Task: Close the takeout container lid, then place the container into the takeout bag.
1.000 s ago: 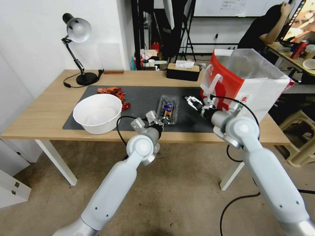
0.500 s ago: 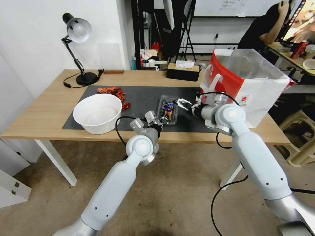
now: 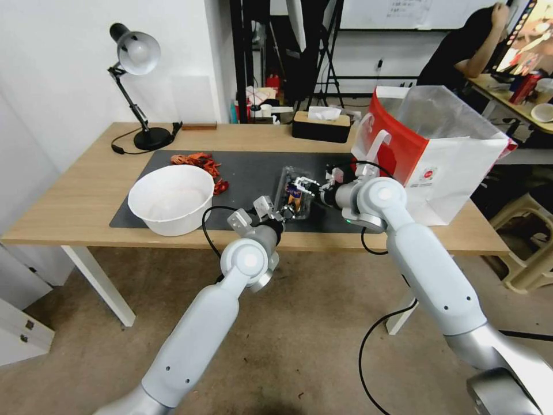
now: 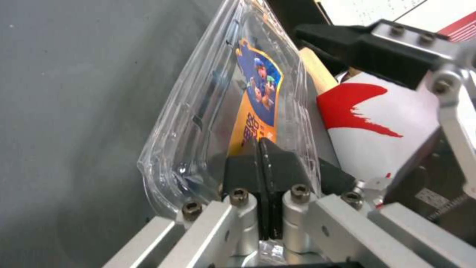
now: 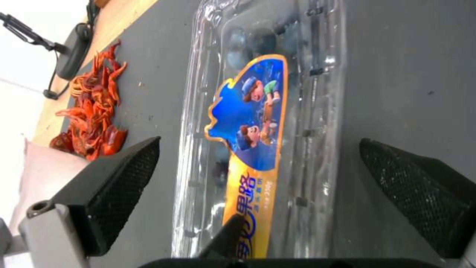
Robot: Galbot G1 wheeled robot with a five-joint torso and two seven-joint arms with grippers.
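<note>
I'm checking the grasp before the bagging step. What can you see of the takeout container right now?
The takeout container is a small clear plastic hinged clamshell lying on the dark mat, blue berries visible inside. Its lid, carrying a blue and orange cartoon label, lies down over the berry half. The left gripper is shut on the container's near rim. The right gripper hovers open over it, its pads spread to either side, not touching.

2 pale grey-white arms [image 3: 196, 328] with silver round joints. Black cables [image 3: 212, 226] loop off each wrist. Left end effector [image 4: 260, 158]: black pads, silver brackets, hex screws. Right end effector [image 5: 258, 193]: black mesh-textured pads.
</note>
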